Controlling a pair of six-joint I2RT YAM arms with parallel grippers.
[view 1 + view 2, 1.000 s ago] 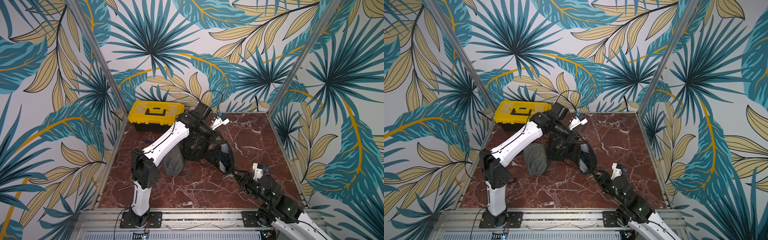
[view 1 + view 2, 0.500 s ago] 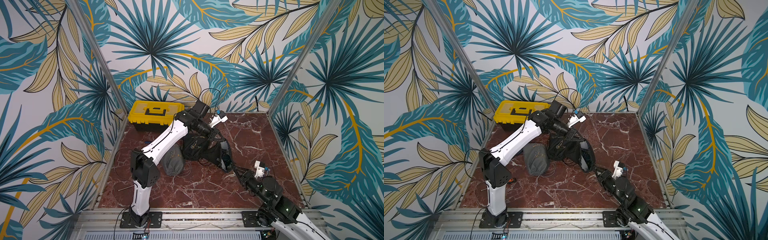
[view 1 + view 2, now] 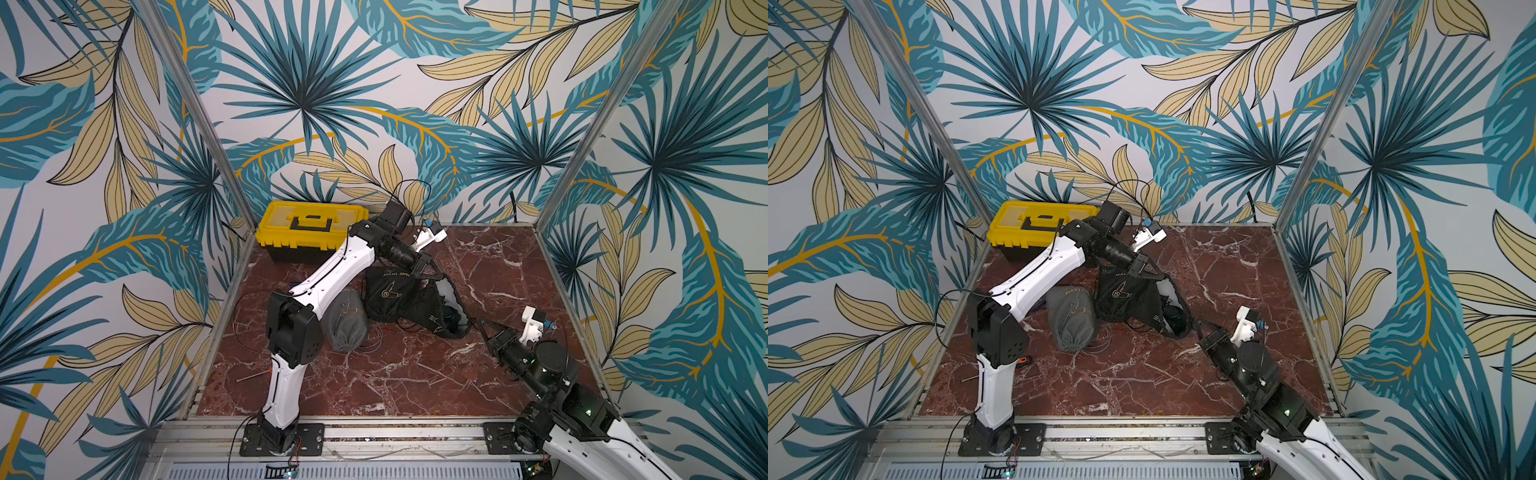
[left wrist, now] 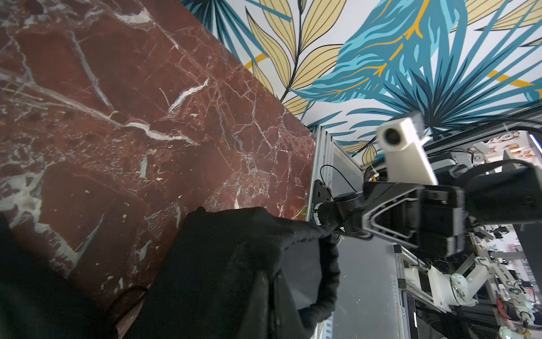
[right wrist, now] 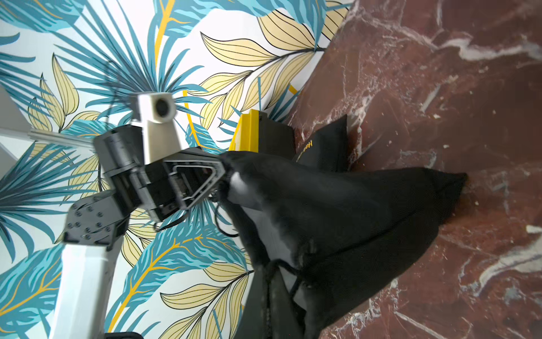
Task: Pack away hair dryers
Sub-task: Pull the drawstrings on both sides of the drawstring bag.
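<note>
In both top views the left arm [image 3: 332,270] reaches over the table, its left gripper [image 3: 423,271] clamped on the far rim of the black bag [image 3: 390,295]. The right arm [image 3: 548,370] lies low, with the right gripper [image 3: 481,323] pinching the near rim. Between them, inside the bag's mouth, sits a dark hair dryer [image 3: 451,318], mostly hidden.

Scene lit brightly and evenly, soft shadows cast on the marble tabletop [image 3: 374,374], wrist views bent at edges, white camera housing [image 4: 404,152] smeared by motion
</note>
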